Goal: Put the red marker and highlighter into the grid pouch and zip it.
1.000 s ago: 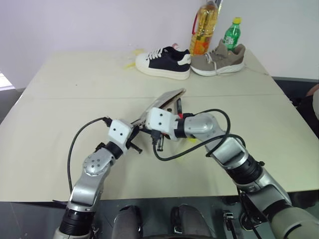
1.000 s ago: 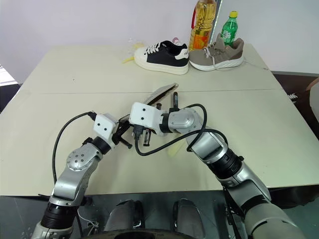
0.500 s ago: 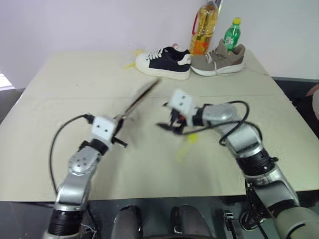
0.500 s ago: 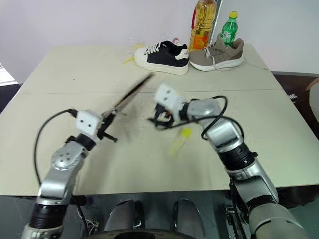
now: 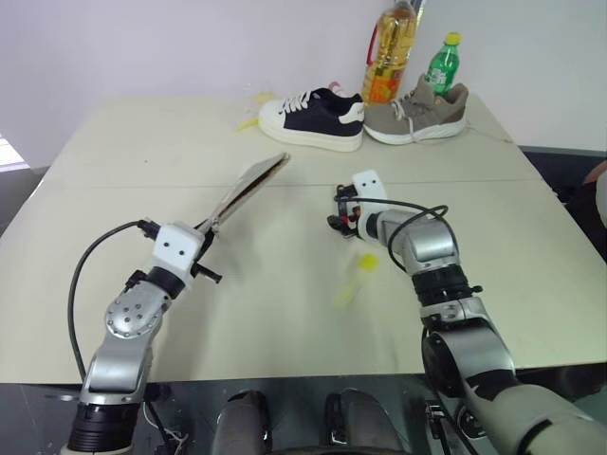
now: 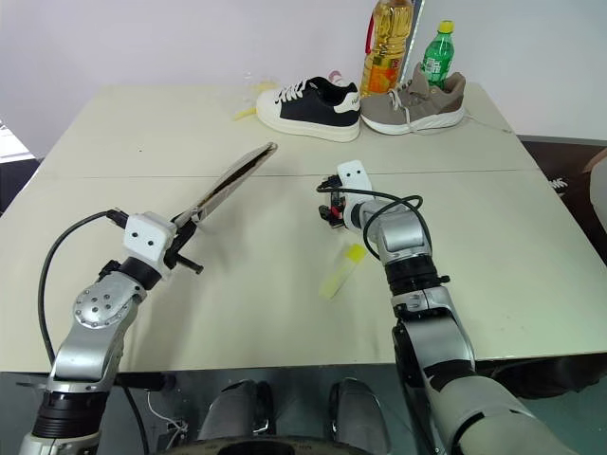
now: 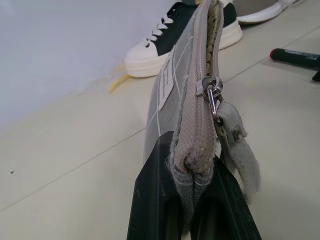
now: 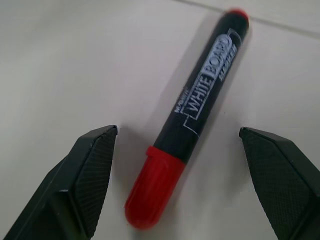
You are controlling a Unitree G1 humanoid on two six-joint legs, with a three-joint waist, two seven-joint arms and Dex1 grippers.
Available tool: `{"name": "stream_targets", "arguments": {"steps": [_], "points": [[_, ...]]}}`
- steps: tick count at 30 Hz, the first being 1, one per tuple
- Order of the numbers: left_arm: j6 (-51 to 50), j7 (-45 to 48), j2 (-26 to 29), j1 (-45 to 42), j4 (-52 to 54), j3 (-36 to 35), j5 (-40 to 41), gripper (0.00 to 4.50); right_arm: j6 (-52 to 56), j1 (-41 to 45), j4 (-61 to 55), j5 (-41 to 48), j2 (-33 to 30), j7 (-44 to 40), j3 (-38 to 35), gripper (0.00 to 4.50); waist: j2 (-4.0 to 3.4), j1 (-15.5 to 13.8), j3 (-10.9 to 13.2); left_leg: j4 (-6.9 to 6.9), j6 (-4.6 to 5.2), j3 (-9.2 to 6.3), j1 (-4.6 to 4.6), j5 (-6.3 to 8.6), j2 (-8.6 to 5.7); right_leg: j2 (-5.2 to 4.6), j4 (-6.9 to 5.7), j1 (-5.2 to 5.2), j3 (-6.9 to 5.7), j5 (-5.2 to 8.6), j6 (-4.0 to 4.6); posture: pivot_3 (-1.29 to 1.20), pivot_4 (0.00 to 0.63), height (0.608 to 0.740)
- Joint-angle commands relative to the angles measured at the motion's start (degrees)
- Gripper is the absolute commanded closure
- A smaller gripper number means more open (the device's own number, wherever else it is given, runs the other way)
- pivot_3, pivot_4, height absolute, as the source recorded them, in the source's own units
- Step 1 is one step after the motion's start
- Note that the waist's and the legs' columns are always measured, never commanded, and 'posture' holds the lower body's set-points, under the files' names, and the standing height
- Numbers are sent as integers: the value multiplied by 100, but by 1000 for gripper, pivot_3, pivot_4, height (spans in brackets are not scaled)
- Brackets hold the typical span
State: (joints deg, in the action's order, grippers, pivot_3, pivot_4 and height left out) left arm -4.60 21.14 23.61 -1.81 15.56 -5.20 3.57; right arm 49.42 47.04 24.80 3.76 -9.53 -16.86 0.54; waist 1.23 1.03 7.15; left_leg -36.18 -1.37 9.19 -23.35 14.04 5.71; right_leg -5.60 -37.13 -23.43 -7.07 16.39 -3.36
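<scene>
Your right wrist view gives you what the head views cannot: the red marker [image 8: 192, 120] lying flat on the tabletop [image 5: 285, 284], black barrel lettered "WHITE BOARD", red cap toward the camera, set between the wide-spread fingers [image 8: 85, 175] of your right hand [image 5: 341, 213], touching neither. From the head it is mostly hidden behind that hand.

Your left wrist view shows the grid pouch [image 7: 192, 100] pinched at one end by your left hand [image 5: 205, 230], edge-on, zipper pull [image 7: 212, 95] dangling; how far the zipper stands open you cannot judge. In the head views the pouch slants up off the tabletop.

The highlighter [image 6: 342, 271] lies on the tabletop just near of your right hand, blurred.

At the pale tabletop's far edge, before a white wall, stand two sneakers [image 5: 313, 118], an oil bottle [image 5: 389, 52] and a green bottle [image 5: 441, 64].
</scene>
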Motion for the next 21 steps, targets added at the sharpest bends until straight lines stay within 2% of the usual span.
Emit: {"name": "stream_targets", "arguments": {"steps": [1, 6, 7, 10, 14, 17, 21], "points": [[128, -44, -47, 14, 114, 28, -41, 4500, -56, 130, -32, 38, 96, 206, -108, 1314, 0, 3, 0, 0, 0, -1, 0, 0, 0, 0, 0, 0, 0, 0, 0, 0, 150, 705], [116, -47, -109, 21, 121, 29, -73, 4500, -36, 111, -205, 29, 99, 273, -63, 3911, 0, 10, 0, 1, 0, -2, 0, 0, 0, 0, 0, 0, 0, 0, 0, 0, 150, 705], [117, -42, -118, 21, 118, 28, -74, 4500, -89, 108, -295, -3, 30, 187, 23, 4171, 0, 10, 0, 1, 0, -2, 0, 0, 1, 0, 0, 0, 0, 0, 0, 0, 150, 705], [137, 20, -123, 25, 139, 27, -15, 4500, -673, 23, -829, -258, -536, -552, 656, 4160, -6, 6, 3, 2, 0, -2, -1, 0, 1, 0, 0, -2, 0, 0, 0, 0, 150, 705], [130, 123, -96, 46, 176, 12, 66, 4500, -2224, -240, -1609, -577, -1722, -1842, 1324, 4160, -5, -16, 3, 3, 1, -5, -3, 1, -2, -2, 7, -1, 0, 1, -1, 0, 150, 705], [142, 212, -87, 43, 165, 11, 110, 4500, -3060, -377, -1903, -563, -2335, -2465, 1341, 4160, -3, -9, 2, 4, 1, -5, -1, 1, -2, -1, 8, 0, 0, 1, -2, 0, 150, 705], [140, 323, -85, -1, 145, 30, 172, 4500, -3475, -388, -2007, -533, -2540, -2792, 1295, 4160, -4, 31, 2, 4, 1, -3, 6, 1, 2, 2, 4, 1, 0, 1, -2, 0, 150, 705]]}}
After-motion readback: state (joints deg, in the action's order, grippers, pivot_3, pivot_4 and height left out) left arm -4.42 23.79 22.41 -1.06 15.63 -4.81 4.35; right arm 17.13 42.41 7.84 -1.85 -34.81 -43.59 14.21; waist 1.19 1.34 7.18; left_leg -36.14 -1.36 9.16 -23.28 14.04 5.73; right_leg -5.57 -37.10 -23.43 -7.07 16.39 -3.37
